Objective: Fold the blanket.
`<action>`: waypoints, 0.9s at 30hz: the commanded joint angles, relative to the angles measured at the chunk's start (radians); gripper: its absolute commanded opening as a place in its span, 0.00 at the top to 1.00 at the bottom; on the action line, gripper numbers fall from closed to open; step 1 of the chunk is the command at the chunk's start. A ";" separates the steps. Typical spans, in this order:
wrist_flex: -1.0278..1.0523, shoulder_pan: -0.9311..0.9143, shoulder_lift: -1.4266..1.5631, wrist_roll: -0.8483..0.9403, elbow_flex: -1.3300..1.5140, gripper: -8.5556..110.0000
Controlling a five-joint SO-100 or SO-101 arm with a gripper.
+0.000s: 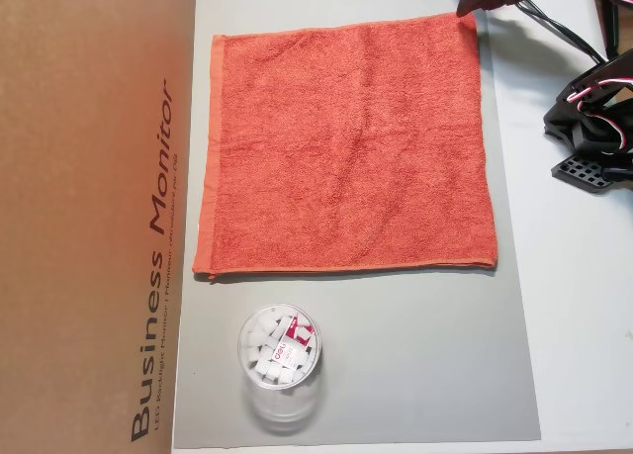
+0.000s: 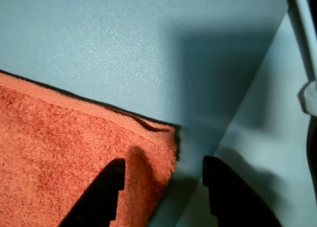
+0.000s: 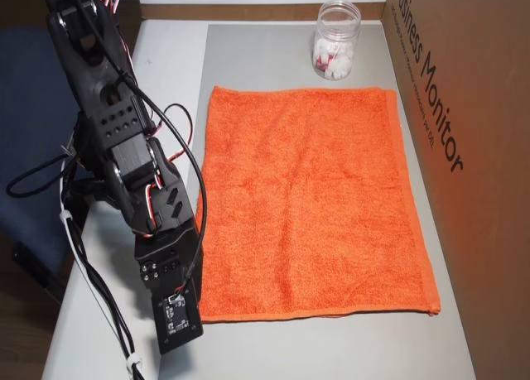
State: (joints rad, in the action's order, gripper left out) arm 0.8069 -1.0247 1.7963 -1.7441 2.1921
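Observation:
The blanket (image 1: 346, 147) is an orange-red terry towel lying flat and folded in half on the grey mat (image 1: 396, 355), with its woven band along the left edge in this overhead view. My gripper (image 1: 467, 9) hovers at the towel's top-right corner. In the wrist view the gripper (image 2: 163, 165) is open, one black finger (image 2: 106, 192) over the blanket (image 2: 59, 158) and the other finger (image 2: 223, 192) just off its corner. In the other overhead view the arm (image 3: 124, 148) reaches down to the blanket's (image 3: 306, 206) near-left corner, and its wrist hides the fingertips.
A clear jar of white pieces (image 1: 280, 360) stands on the mat below the towel, also visible as the jar (image 3: 337, 40). A tall cardboard box (image 1: 89, 217) walls off one side. Black arm parts and cables (image 1: 593, 118) sit on the white table beside the mat.

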 commanded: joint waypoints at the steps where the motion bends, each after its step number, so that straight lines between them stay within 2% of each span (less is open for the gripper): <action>1: -0.014 -0.002 -0.014 0.009 -0.034 0.79; 23: -0.015 0.040 -0.126 0.008 -0.044 0.80; 27: -0.094 0.069 -0.127 0.009 -0.028 0.80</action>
State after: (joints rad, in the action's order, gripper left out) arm 0.7578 -0.9725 1.6690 -1.7441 2.1752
